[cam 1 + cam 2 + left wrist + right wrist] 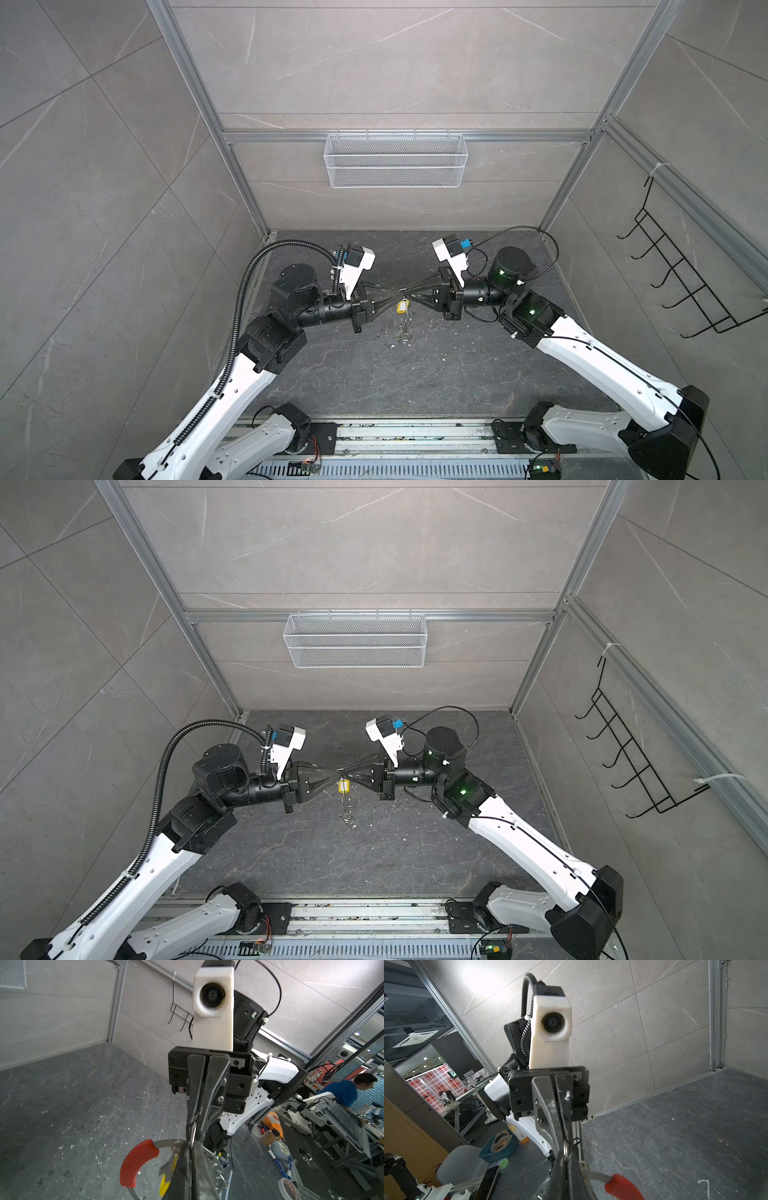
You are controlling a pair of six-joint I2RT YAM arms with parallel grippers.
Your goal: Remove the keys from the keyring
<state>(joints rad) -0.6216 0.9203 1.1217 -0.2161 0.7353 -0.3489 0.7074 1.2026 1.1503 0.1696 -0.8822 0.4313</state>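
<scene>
Both top views: high up at the front, looking down + inward, far off, nearly the same framing of the whole scene. Wrist cams v close, facing each other; both catch the keyring [138, 1162], prob only part of it.

Both arms reaching inward, wrists abt level, L tool [394, 297] shut, R tool [410, 292] shut, tips meeting mid-air

Both top views were evenly and brightly lit from overhead. The arms cast only soft, faint shadows on the dark stone floor [415, 374]. Wide-angle distortion splayed the aluminium frame posts [199, 104] toward the picture edges. In the right wrist view, glare washed out a wall tile [481, 978]. In the left wrist view, the left gripper [190, 1145] was blurred at close range.
</scene>
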